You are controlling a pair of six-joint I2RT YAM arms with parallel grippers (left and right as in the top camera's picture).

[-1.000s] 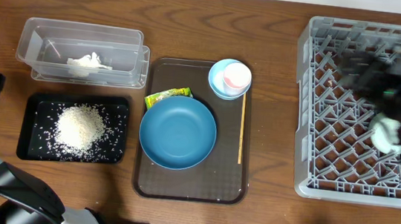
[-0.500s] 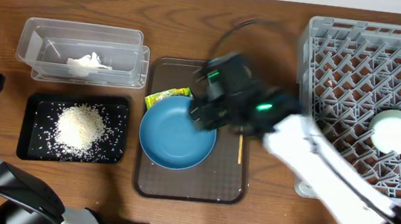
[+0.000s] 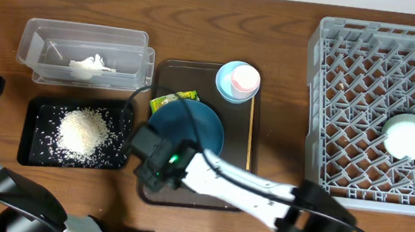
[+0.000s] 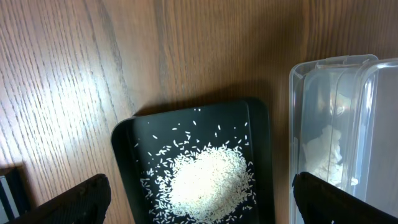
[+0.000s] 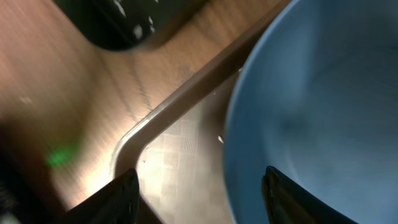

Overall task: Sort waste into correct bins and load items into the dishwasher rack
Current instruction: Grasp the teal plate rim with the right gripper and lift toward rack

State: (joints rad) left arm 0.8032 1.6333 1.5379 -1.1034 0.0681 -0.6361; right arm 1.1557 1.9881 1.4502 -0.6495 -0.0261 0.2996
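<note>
**Jaws.** The left gripper [image 4: 200,186] stands at its widest and holds nothing. The right gripper [image 5: 200,177] I read as partly open, astride the rim of the dark-blue dish [image 5: 323,112].

**Task objects.** The dish is round, plain and smooth. It lies flat in the middle of the brown serving tray [image 5: 180,155], and from overhead its near-left part is covered by the right arm. The yellow-green wrapper [image 3: 174,101] lies against its far rim. The wooden stick [image 3: 249,136] lies along the serving tray's right edge, just beside the dish. The small light-blue bowl [image 3: 226,75] sits in the far right corner with the pink-white cup [image 3: 245,79] standing in it.

**Containers.** The clear tub [image 3: 34,40] holds the crumpled tissue [image 3: 91,65]. The black tray [image 4: 130,140], on the robot's side of the tub, holds the rice heap [image 3: 82,132], with loose grains scattered around it. The grey rack [image 3: 350,85], well apart to the right, holds the pale mint bowl [image 3: 408,137] near its right side. I cannot tell whether its mouth faces up or down.

**Jaws in detail.** The left fingers [image 4: 81,200] show at the two lower corners of the wrist view, with the black tray and the tub ahead of them. The right fingers [image 5: 115,196] are clearly apart. One is over the serving tray's floor and the other over the inside of the dish, so the rim runs between them. I cannot tell whether either finger touches it. From overhead, this gripper is at the serving tray's near-left corner.
</note>
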